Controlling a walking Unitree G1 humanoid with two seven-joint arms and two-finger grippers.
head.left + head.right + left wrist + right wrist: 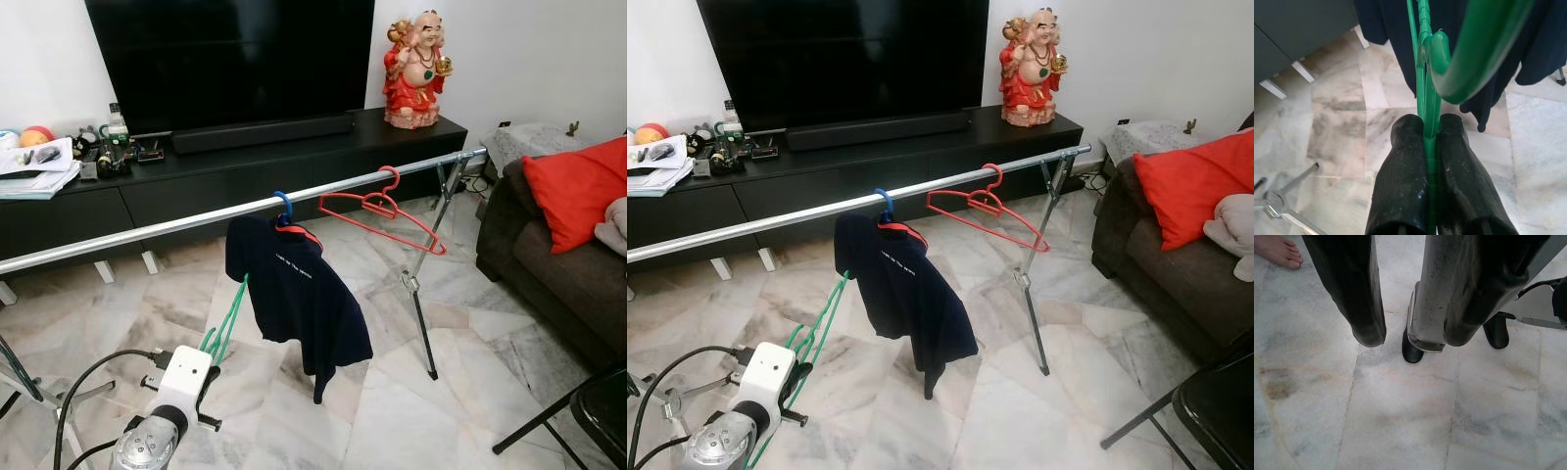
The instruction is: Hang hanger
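Green hanger: the green plastic hanger [227, 321] is sitting low, below the metal rail [176, 225] and just left of the hanging shirt, with its hook [1469, 54] pointing up toward the rail in the left wrist view.
Left gripper: the left gripper [1431, 134] is pinching the hanger's thin green bar, both black fingers [1400, 176] pressing flat against it with no gap between them.
Left arm: the silver left arm [162, 416] is reaching up from the bottom left, well short of the rail.
Right gripper: the right gripper [1400, 333] is hanging idle over the marble floor [1400, 421], its fingers standing apart with nothing between them.
Rail load: a navy T-shirt [294, 294] is hanging on a blue hanger [284, 206] near mid-rail, and an empty red hanger [387, 211] is hanging further right, both already hooked on.
Free stretch: the rail left of the blue hanger is looking bare, probably the easiest spot, though its far left end is running out of view.
Progress: the grasp is looking done; the lift, the hooking over the rail and the release are all remaining, so I judge the task to be roughly at its midpoint.
Bystander: a person's bare foot [1278, 252] is resting on the floor near the right gripper.
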